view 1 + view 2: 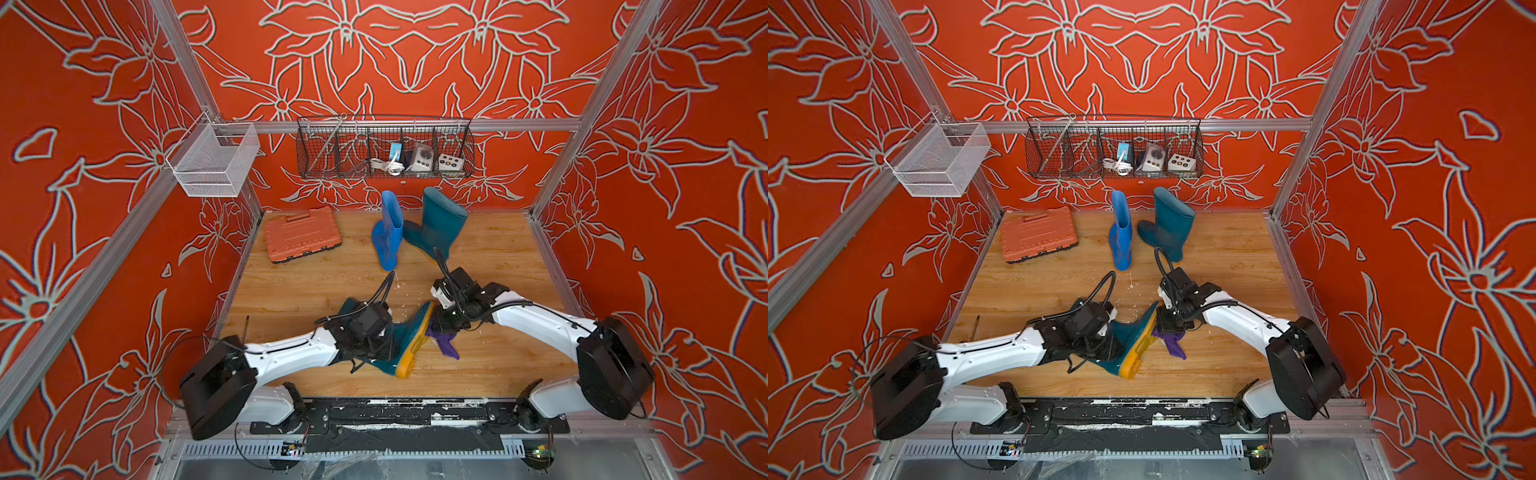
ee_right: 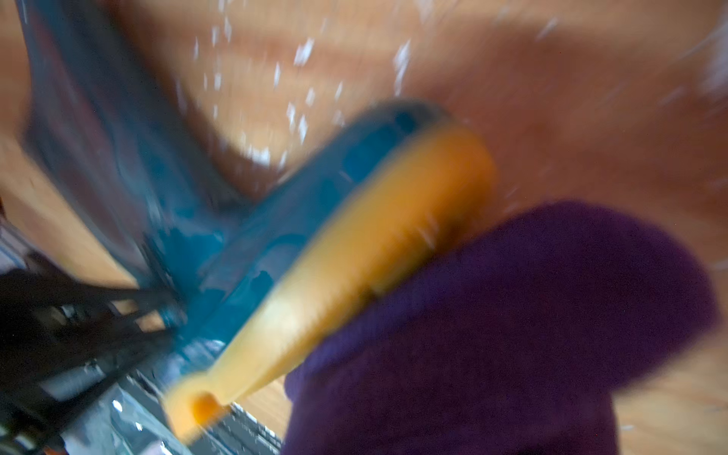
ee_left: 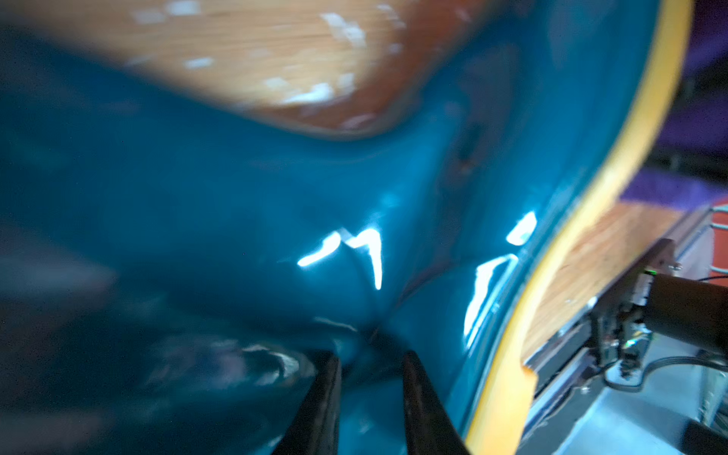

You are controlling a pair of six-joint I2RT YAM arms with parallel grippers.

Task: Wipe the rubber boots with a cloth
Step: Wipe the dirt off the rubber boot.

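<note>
Cloth (image 1: 445, 345) touches yellow sole (image 1: 415, 343) of teal boot (image 1: 402, 332).

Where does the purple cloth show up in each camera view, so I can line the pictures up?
Top view: purple cloth right of centre, beside the tipped teal boot, at its yellow sole.
Top view: cloth near centre, same side of the sole.
Left wrist: dark purple strip beyond the sole.
Right wrist: large and close up, alongside the sole.
Shared landmark: the yellow sole.
</note>
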